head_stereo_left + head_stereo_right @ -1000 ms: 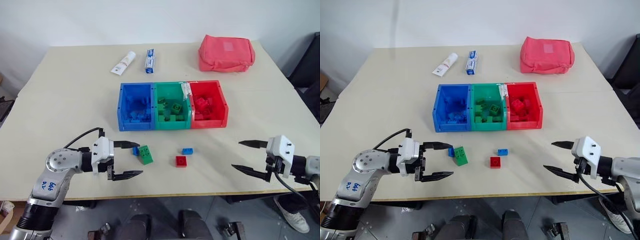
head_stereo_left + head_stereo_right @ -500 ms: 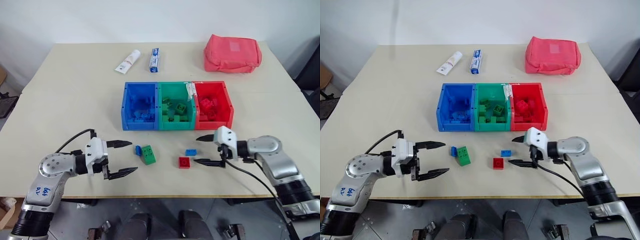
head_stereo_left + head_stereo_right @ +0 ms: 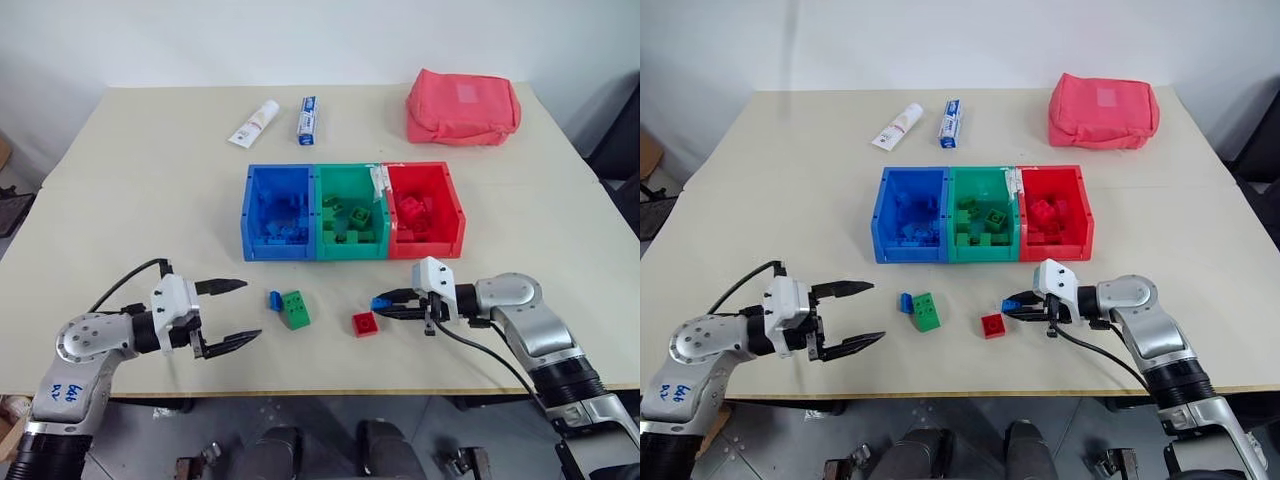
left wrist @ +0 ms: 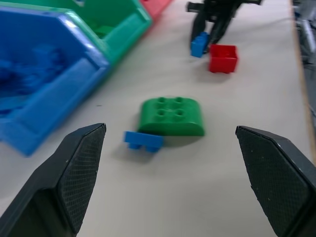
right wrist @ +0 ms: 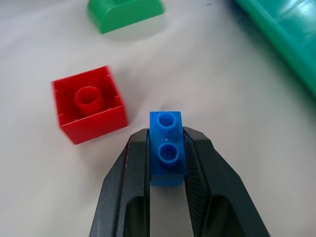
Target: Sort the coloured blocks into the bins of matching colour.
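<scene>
Between the black fingers of the right tool [image 5: 168, 163] sits a small blue studded plastic brick [image 5: 168, 147], clamped low over the counter [image 3: 150, 200] beside a red brick [image 5: 90, 103]. Its blue open-top plastic bin [image 3: 280, 215] lies beyond and to the left, past the green bin [image 3: 350, 215]. The left tool [image 3: 228, 312] stands spread wide, nearer the green brick [image 3: 294, 309].

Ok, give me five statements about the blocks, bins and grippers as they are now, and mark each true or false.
1. The right gripper is shut on a blue block. True.
2. The red block on the table lies inside the red bin. False: it lies on the table in front of the bins, beside the right gripper.
3. The left gripper is open and holds nothing. True.
4. The green block is held between the left gripper's fingers. False: it lies on the table ahead of them, with a second blue block against it.
5. The green bin stands between the blue bin and the red one. True.
</scene>
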Tool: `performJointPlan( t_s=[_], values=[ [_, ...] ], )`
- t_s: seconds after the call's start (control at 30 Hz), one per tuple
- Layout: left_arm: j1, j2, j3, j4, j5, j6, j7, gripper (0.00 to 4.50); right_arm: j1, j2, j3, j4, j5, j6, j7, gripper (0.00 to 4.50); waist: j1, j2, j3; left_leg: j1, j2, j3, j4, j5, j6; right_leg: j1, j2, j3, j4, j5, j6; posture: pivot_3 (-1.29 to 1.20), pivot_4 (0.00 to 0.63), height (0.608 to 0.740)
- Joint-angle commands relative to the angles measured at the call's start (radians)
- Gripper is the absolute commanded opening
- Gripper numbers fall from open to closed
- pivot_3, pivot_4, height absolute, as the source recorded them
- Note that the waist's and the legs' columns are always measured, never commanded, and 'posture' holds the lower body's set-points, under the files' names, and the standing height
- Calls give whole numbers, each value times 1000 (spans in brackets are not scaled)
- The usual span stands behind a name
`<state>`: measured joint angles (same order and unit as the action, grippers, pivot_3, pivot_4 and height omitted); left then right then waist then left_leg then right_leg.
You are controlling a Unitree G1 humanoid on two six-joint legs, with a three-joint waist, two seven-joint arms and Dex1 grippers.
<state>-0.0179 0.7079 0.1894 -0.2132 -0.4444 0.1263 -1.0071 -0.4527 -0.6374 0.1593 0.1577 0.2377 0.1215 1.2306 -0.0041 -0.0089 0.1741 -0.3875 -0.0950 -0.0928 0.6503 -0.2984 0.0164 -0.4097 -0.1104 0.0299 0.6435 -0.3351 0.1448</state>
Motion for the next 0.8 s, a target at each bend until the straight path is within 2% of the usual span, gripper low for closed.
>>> performJointPlan(
  t_s=[0.03, 0.13, 0.2, 0.37, 0.53, 0.63, 0.8],
  values=[
    [36, -33, 91, -58, -77, 52, 81, 4500, -89, 23, -61, -100, 87, 93, -32, 821, -4, 0, 0, 0, 0, 0, 0, 0, 0, 0, 0, 0, 0, 0, 0, 0, 150, 740],
    [85, -72, 152, -82, -114, 90, 149, 4500, -206, 111, -63, -134, 123, 206, -124, 821, -17, 0, 0, 0, 2, 0, 0, 0, -1, -1, 2, 0, 1, 0, -1, 0, 150, 740],
    [127, -85, 175, -81, -96, 67, 157, 4500, -292, 186, -27, -106, 84, 219, -188, 821, -24, 0, 0, 0, 3, -1, -1, 0, -3, -1, 2, 1, 1, 0, -2, 0, 150, 740],
    [167, -92, 219, -69, -80, 47, 195, 4500, -490, 372, 29, 105, -31, 175, -342, 821, -24, 0, 0, 0, 3, -1, -1, 0, -3, -3, 2, 0, 2, 0, -3, 0, 150, 740],
    [157, -90, 223, -52, -74, 36, 199, 4500, -621, 481, 52, 344, -109, 88, -421, 821, -22, 0, 0, 0, 2, -6, 0, 0, -3, -2, 2, -1, 4, 2, -8, 0, 150, 740],
    [149, -87, 204, -52, -67, 31, 189, 4500, -660, 513, 49, 429, -123, 48, -429, 1509, -27, 0, 0, 0, 2, -6, -1, 0, -3, -2, 2, -6, 5, 3, -9, 0, 150, 740],
    [135, -85, 182, -56, -64, 35, 178, 4500, -645, 487, 39, 400, -117, 49, -391, 3136, -30, 0, 0, 0, 2, -6, -2, 0, -3, -3, 0, -17, 9, 3, -9, 0, 150, 740]
  ],
)
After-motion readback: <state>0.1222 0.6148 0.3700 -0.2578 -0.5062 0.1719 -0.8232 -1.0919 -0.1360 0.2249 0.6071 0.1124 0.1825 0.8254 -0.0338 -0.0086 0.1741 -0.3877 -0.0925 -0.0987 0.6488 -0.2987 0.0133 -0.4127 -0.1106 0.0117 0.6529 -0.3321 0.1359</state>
